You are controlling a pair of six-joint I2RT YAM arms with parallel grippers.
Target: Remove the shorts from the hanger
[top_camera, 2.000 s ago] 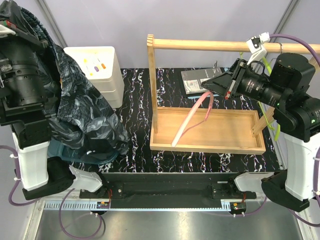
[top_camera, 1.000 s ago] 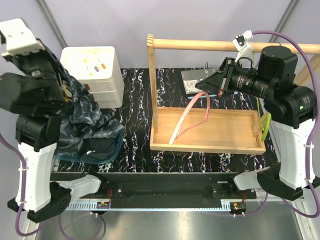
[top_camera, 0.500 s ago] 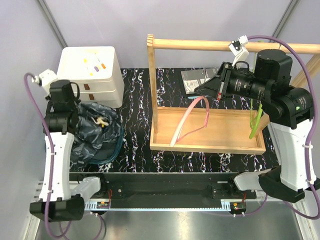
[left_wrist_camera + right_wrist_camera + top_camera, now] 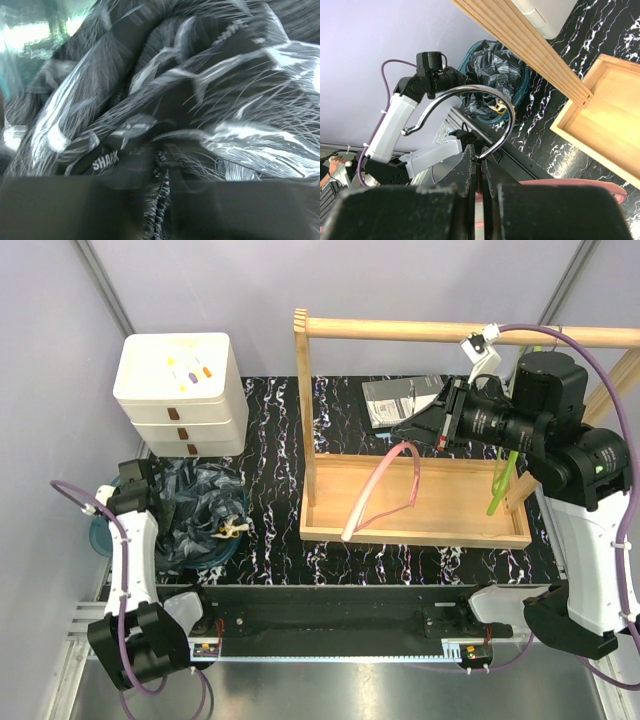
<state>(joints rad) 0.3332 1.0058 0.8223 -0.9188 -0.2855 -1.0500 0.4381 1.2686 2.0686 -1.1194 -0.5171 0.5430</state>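
Left wrist view shows almost nothing but dark cloth with a grey-and-white shark print, the shorts (image 4: 200, 95). A white printed word sits low at the left and a strip of teal shows in the top left corner. The left gripper (image 4: 161, 200) is only a dark blur along the bottom edge, against the cloth; I cannot tell whether its jaws stand apart or together.

From above, the shorts lie bunched in one teal basket (image 4: 524, 79) at the left end of the bench (image 4: 270, 440). The left arm is bent low beside the basket, its jaws lost in the folds. Only printed cloth can be made out; whether a second, plain pair lies under it cannot be told. A small pale yellow thing on the pile is too small to name.

The right gripper (image 4: 478, 158) has its jaws clamped together on the stem of the metal hook (image 4: 465, 89) of one pink hanger (image 4: 371, 491). The hanger is held over the wooden tray (image 4: 420, 536), well apart from the shorts.

Counted:
- two arms
- two hangers, the second a green hanger (image 4: 497, 486) whose top is hidden behind the right arm
- one wooden rail (image 4: 400, 329)
- one tray
- one white drawer unit (image 4: 180, 370) of three drawers
- one grey packet (image 4: 388, 400), partly covered by the right gripper
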